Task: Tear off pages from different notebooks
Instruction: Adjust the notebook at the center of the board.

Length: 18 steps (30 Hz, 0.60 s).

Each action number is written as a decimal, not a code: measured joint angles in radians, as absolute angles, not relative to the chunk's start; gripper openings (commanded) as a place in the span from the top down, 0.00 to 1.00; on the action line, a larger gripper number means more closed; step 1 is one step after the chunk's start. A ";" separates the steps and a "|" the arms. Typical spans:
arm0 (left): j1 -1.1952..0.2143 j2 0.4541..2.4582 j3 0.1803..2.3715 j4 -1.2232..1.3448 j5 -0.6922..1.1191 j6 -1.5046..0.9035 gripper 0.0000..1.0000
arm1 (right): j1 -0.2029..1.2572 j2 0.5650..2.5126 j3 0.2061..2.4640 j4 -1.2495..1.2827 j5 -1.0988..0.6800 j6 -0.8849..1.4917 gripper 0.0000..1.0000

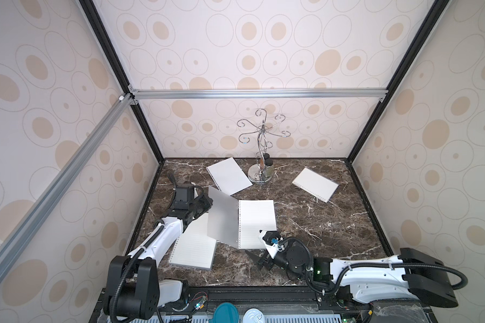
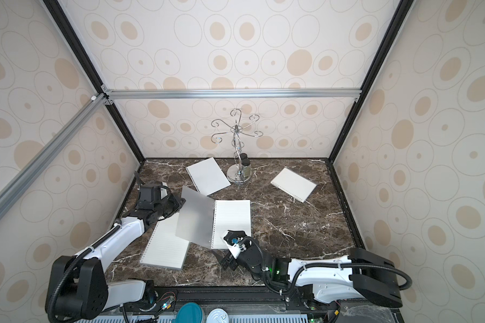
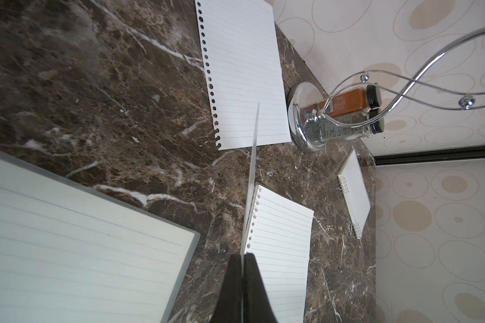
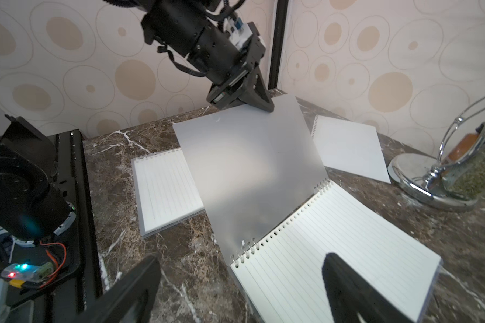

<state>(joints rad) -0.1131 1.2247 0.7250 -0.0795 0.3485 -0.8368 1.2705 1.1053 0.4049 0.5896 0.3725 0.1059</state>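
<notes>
Right wrist view shows the left jaws pinching the lifted grey cover point(image 4: 249, 167) of the open notebook point(image 4: 347, 246), which lies on the counter point(image 1: 333, 232) in front of the chrome stand point(image 1: 259, 176). The right jaws are spread wide, straddling the notebook's near corner. A loose page point(image 1: 228, 176) lies just beside the stand.

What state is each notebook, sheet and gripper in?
Middle lined spiral-bound notebook: open, flat.
Translucent grey plastic cover: raised, pinched at its edge.
Left gripper: shut on the cover.
Right gripper: open, above the open page.
Loose white punched sheet: torn out, flat.
Far white spiral-bound notebook: flat, untouched.
Near lined spiral-bound notebook: flat, untouched.
</notes>
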 measured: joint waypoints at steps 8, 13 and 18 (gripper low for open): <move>-0.129 1.018 0.557 0.060 0.286 -0.847 1.00 | 0.997 1.032 0.465 0.392 0.344 0.350 0.00; -0.244 1.040 0.533 0.164 0.237 -0.849 1.00 | 0.889 1.134 0.563 0.254 0.324 0.435 0.01; -0.352 1.097 0.535 0.245 0.208 -0.836 1.00 | 0.803 1.205 0.604 0.160 0.302 0.487 0.03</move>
